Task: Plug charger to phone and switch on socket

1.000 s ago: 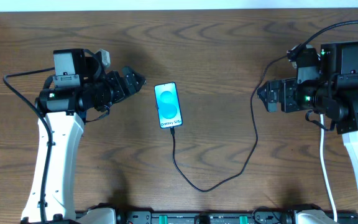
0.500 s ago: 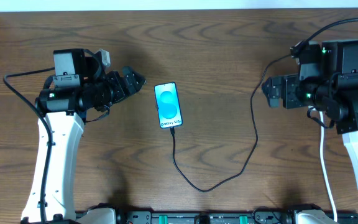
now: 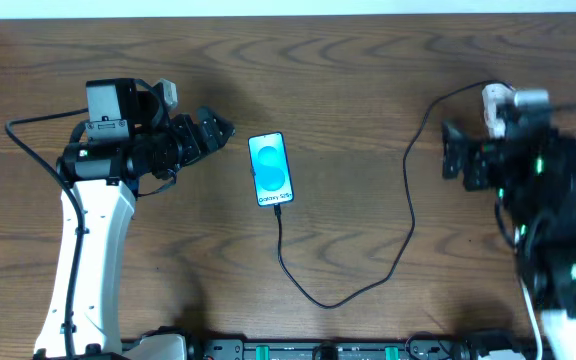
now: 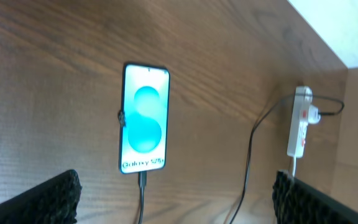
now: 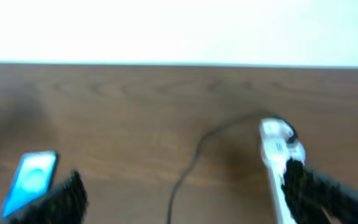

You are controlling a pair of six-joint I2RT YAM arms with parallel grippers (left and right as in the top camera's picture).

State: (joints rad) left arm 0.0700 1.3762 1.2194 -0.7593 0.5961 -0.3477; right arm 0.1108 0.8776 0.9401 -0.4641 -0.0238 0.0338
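- The right arm has swung back in a blur, uncovering the white socket (image 3: 503, 97) at the far edge; the left arm hasn't budged;
- The left gripper (image 3: 218, 127) hovers near the phone (image 3: 271, 170), fingers spread apart, holding nothing;
- The phone lies flat mid-table, screen lit; the charger (image 3: 411, 215) looks seated at its lower edge and loops right to the socket;
- The right gripper (image 3: 452, 152), fingers apart too, sits near the socket;
- Plugging looks done; the switch remains, and it wants one careful press on the socket's small red switch;
- Dark wood-grain table (image 3: 368, 60); white wall (image 5: 166, 31) behind.

Charger (image 3: 412, 220) loop between phone (image 3: 271, 170) and socket (image 4: 298, 121)
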